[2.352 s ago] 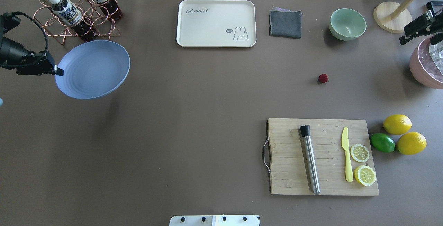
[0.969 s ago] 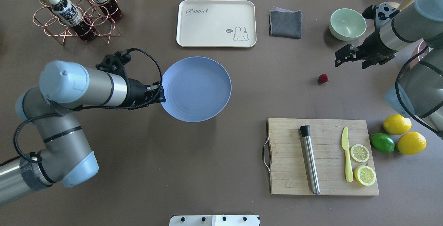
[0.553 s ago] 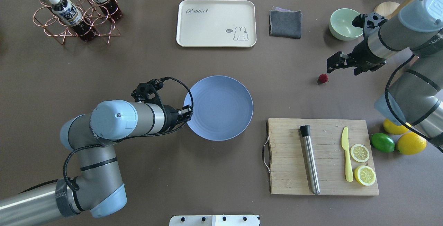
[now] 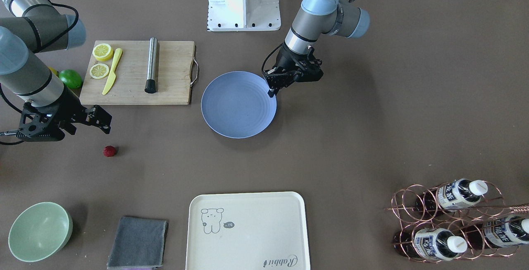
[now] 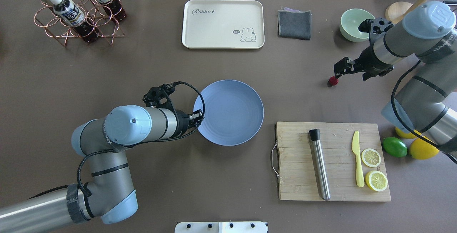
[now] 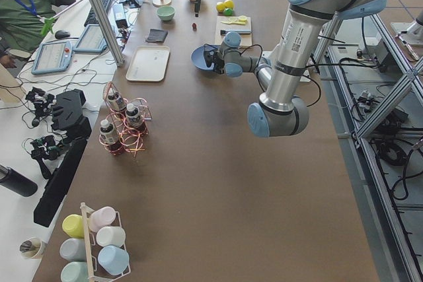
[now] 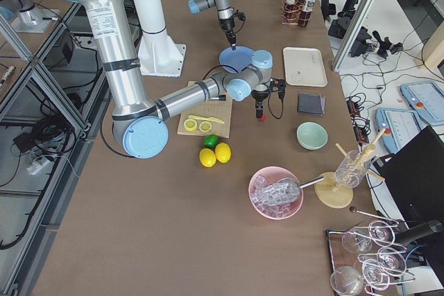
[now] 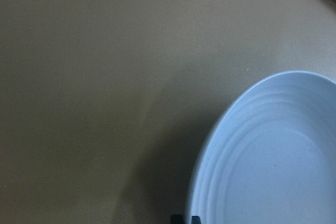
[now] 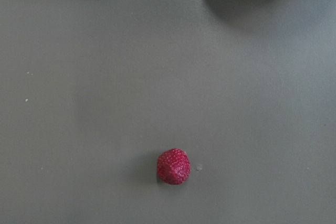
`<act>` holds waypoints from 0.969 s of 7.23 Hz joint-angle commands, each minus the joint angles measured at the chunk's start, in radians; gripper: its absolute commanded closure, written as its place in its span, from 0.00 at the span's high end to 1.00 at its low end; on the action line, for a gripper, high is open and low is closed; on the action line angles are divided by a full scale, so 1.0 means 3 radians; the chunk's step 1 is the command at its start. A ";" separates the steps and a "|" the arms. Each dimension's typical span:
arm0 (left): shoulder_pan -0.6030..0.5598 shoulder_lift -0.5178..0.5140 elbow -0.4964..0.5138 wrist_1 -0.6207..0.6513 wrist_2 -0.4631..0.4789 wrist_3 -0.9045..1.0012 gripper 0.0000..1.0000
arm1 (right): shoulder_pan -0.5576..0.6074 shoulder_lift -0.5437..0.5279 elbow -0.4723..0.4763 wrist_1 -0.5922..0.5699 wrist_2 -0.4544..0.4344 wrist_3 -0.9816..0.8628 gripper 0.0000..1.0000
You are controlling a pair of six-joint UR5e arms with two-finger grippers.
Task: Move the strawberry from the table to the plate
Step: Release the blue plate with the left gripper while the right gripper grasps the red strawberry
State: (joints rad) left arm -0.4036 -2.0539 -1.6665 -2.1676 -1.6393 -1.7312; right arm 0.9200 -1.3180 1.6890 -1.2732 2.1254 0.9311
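Observation:
The strawberry, small and dark red, lies on the bare table right of centre, and it shows low in the right wrist view. My right gripper hangs open just beside and above it, not touching. The light blue plate sits low at the table's middle. My left gripper is shut on the plate's left rim. The left wrist view shows the plate's ringed inside close up.
A wooden cutting board with a steel rod, a yellow knife and lemon slices lies in front of the strawberry. Lemons and a lime sit to its right. At the far edge are a green bowl, a grey cloth, a cream tray and a bottle rack.
My left arm carried the plate from the far left to the middle of the table. My right arm came in from the right edge and closed in on the strawberry.

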 commanded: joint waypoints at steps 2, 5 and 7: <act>-0.0045 0.0010 -0.0023 0.0071 -0.0012 0.0008 0.35 | -0.0065 0.0041 -0.0031 0.0000 -0.0049 0.0000 1.00; -0.0137 0.0020 -0.0130 0.0159 -0.0027 0.0039 0.98 | -0.0111 0.0286 -0.0311 0.0000 -0.0131 0.0000 1.00; -0.0341 0.0030 -0.0258 0.0378 -0.0230 0.0054 0.98 | -0.0142 0.0445 -0.0572 0.0025 -0.0232 -0.0005 1.00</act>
State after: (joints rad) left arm -0.4684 -2.0468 -1.7248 -2.0875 -1.6671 -1.7168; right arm 0.8844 -1.2143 1.5640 -1.2708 2.0789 0.9302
